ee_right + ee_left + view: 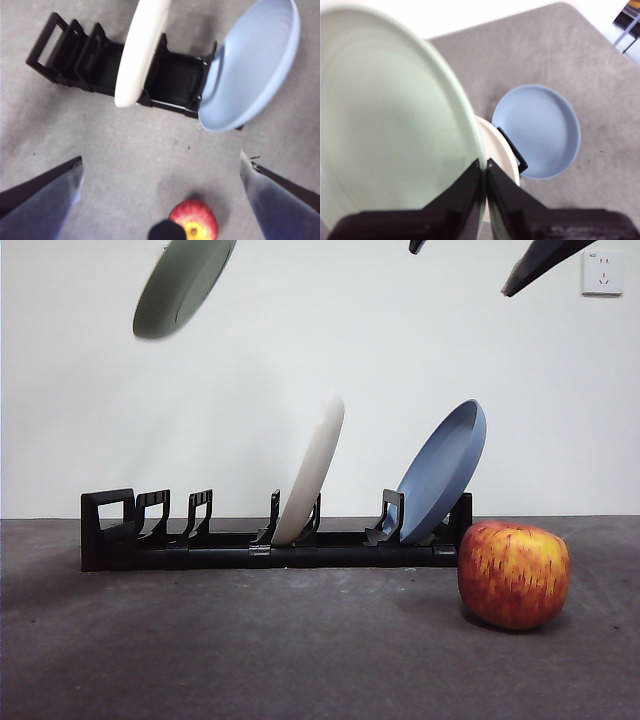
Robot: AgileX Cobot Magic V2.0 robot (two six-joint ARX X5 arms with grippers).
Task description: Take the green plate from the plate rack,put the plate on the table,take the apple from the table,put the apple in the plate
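Lighting's bright and even, soft shadow under the apple (513,574). Green plate (184,284) blurry at 11 o'clock; right wrist jaws out of focus.

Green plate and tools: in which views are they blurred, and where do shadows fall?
Front view: the green plate, lifted at the top edge, is soft-edged; the apple is sharp, its shadow on the table. Left wrist view: the plate and the left tool gripping its rim are blurred. Right wrist view: the open right tool is out of focus above the apple.
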